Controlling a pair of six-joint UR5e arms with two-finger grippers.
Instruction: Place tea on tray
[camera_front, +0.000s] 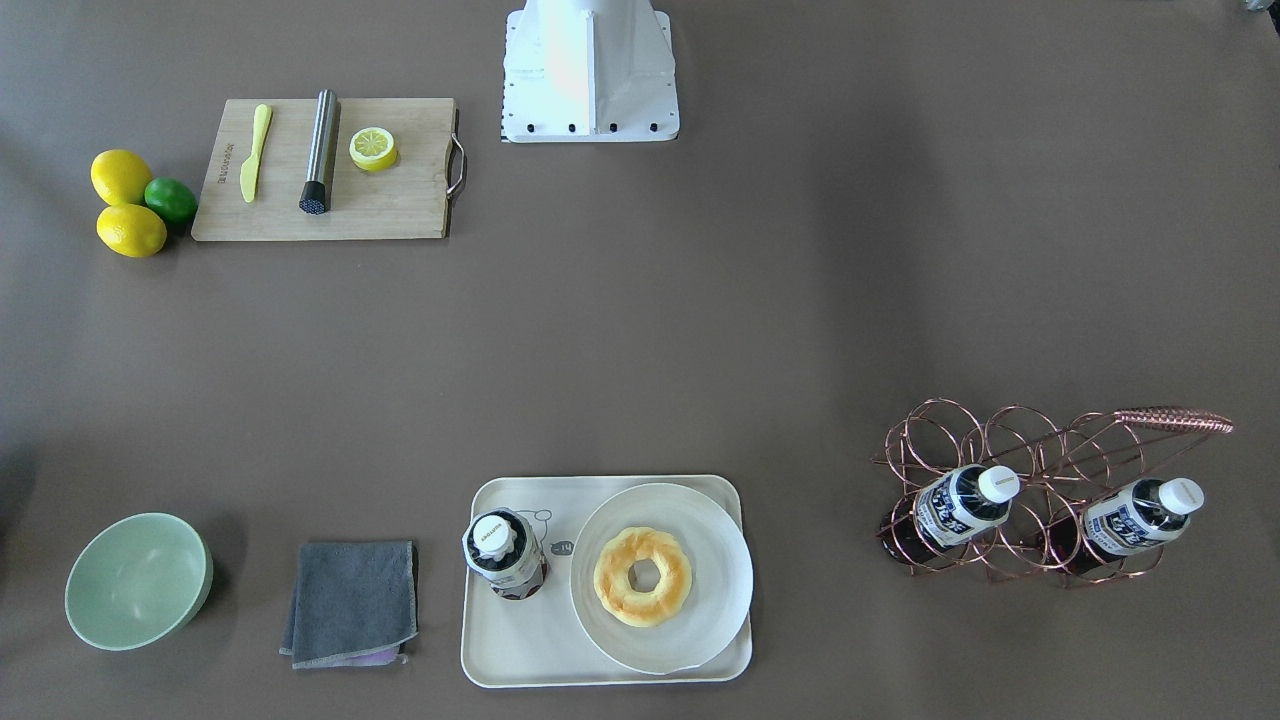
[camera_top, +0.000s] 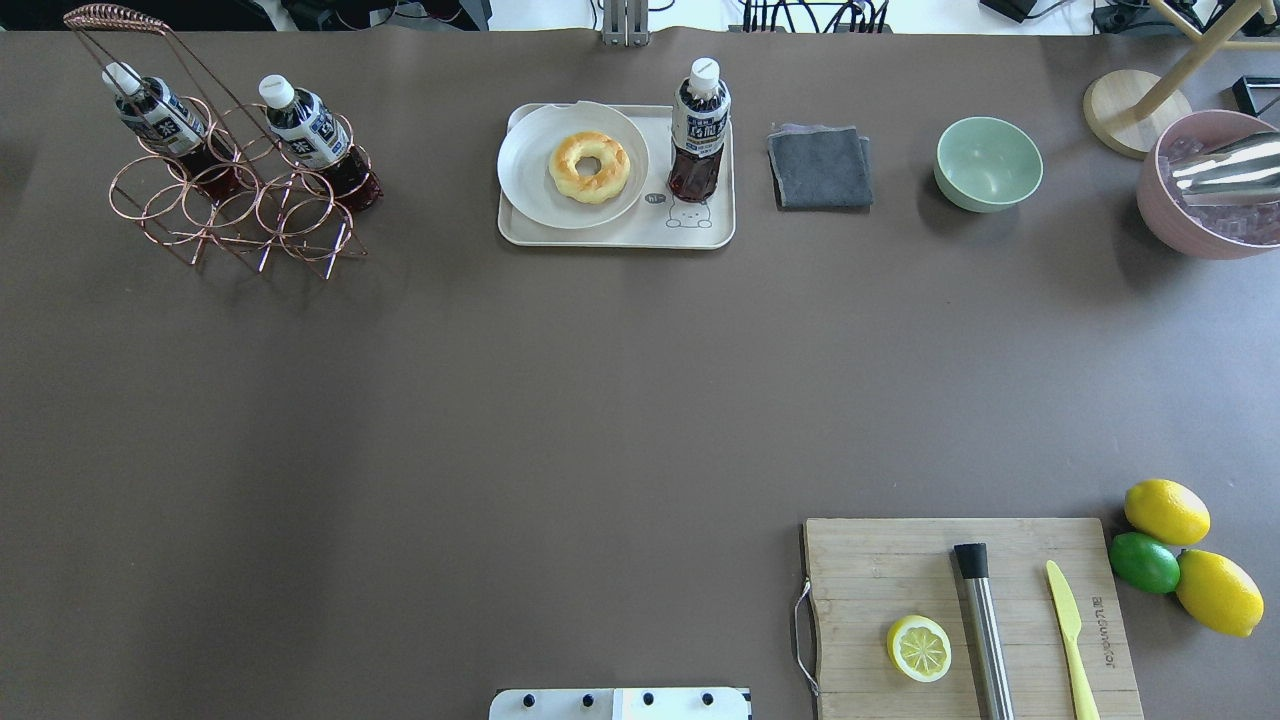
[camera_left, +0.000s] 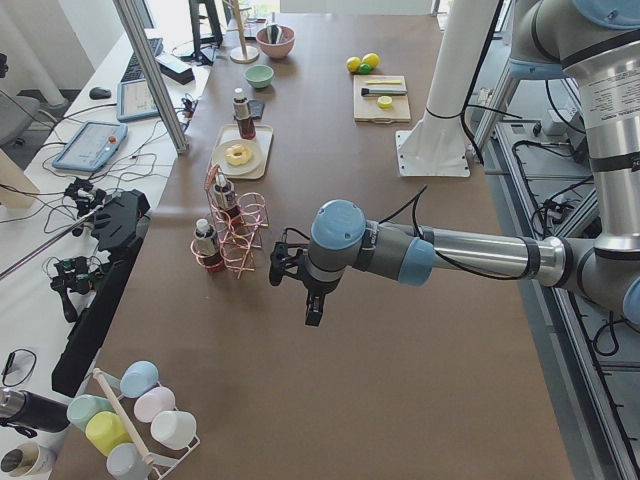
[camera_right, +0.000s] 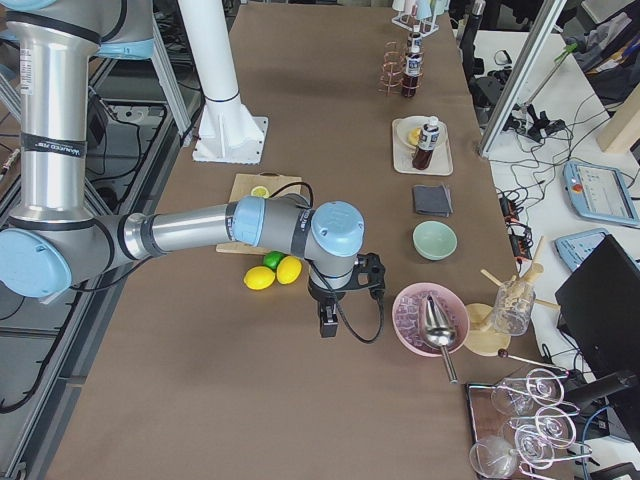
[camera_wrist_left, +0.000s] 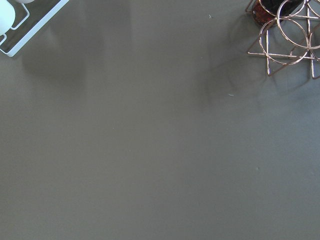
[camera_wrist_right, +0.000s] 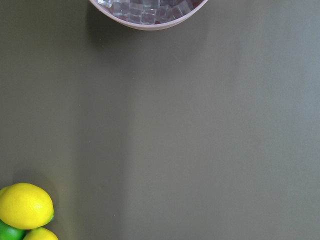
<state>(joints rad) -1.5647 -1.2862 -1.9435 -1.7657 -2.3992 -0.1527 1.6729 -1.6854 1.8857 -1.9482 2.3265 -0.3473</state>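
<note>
Table (camera_top: 600, 400): brown.
Tea (camera_top: 698, 130): upright on tray (camera_top: 612, 238), beside plate (camera_top: 528, 172).
Left gripper (camera_left: 312, 315): above table near rack (camera_left: 240, 232); opening unclear, holds nothing visible.
Right gripper (camera_right: 327, 328): near lemons (camera_right: 275, 272); opening unclear.

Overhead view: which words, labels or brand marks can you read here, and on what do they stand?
None reads clearly enough to quote.
Tea bottle on the tray: label characters blurred.
Rack bottles: same label, blurred.
Cutting board: engraved brand line, too small.
The tray again: tiny mark by the bear, unreadable.
</note>
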